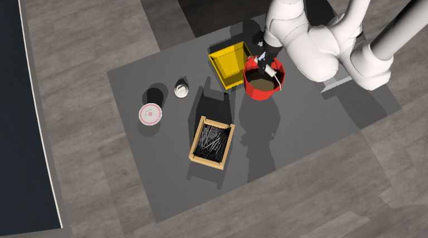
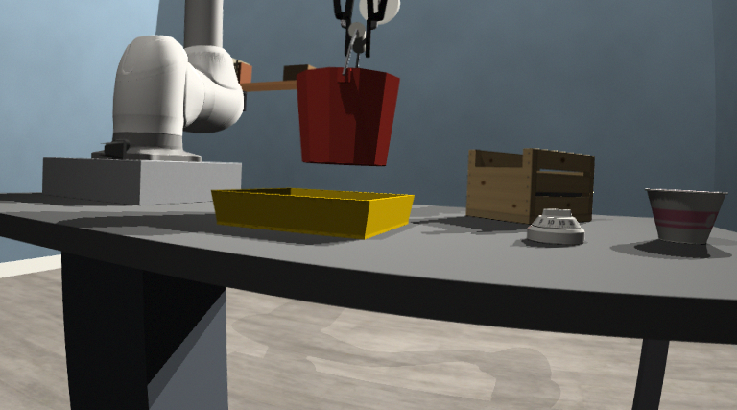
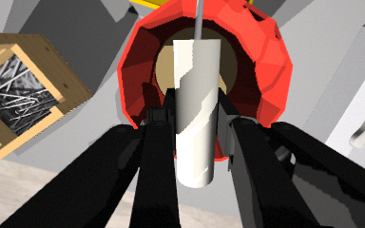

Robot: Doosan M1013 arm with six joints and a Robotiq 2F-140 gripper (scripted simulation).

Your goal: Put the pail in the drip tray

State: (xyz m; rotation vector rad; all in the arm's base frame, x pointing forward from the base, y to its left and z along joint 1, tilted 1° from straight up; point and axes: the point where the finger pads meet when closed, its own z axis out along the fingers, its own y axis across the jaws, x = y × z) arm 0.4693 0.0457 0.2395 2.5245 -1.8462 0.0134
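The red pail [image 1: 258, 92] [image 2: 346, 117] [image 3: 273, 71] hangs nearly upright in the air, its base above the height of the tray's rim. In the top view it overlaps the right edge of the yellow drip tray [image 1: 232, 63] [image 2: 291, 218]; in the wrist view only a bit of the tray shows, behind the pail at the top. My gripper [image 2: 357, 46] [image 3: 193, 103] is shut on the white grip of the pail's handle [image 1: 270, 71] [image 3: 196, 138]. The tray stands on the table, empty. Something light brown shows at the pail's bottom.
A wooden crate of nails [image 1: 212, 143] [image 2: 497, 193] [image 3: 28, 95] stands on the grey table [image 1: 151, 165] [image 2: 462, 264]. A white dial timer [image 1: 181, 90] [image 2: 555, 229] and a white cup with a pink band [image 1: 150, 114] [image 2: 683, 218] stand farther along. The robot's base block [image 2: 92, 180] is behind the tray in the exterior view.
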